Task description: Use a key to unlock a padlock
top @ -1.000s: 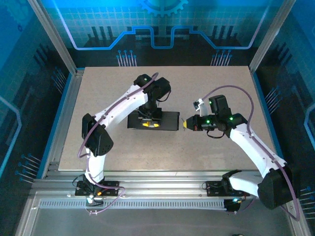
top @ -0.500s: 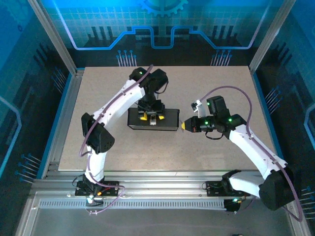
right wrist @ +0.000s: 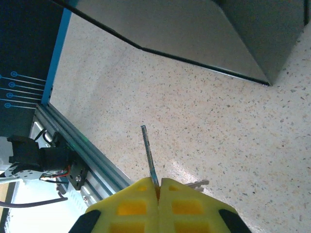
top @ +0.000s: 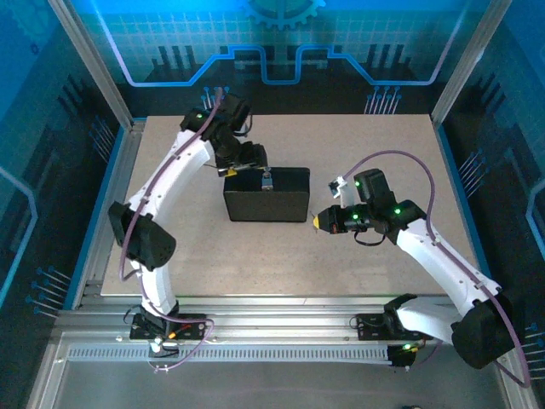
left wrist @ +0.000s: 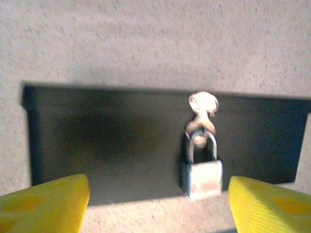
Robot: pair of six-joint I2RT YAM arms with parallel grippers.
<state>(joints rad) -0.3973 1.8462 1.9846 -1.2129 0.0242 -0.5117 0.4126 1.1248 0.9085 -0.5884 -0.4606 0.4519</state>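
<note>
The small pale-metal padlock (left wrist: 203,177) hangs by its shackle from a hasp (left wrist: 203,104) on the side of the black box (left wrist: 107,141). My left gripper (left wrist: 158,208) is open just short of that side, its yellow fingers (left wrist: 46,204) spread wide, with the padlock inside the right finger. From above, the left gripper (top: 247,166) is at the box's (top: 266,198) far edge, next to the padlock (top: 266,179). My right gripper (right wrist: 159,187) is shut on the key (right wrist: 149,158); the thin blade sticks out and spare keys (right wrist: 197,184) dangle beside it. The right gripper (top: 320,221) hovers right of the box.
The box (right wrist: 194,34) stands mid-table with bare speckled tabletop (top: 366,145) around it. An aluminium rail (right wrist: 73,145) runs along the near table edge. Frame posts stand at the back corners.
My left arm swung from above the box to its far left side, and the gripper now faces the padlock. The right gripper with the key drifted slightly nearer.
</note>
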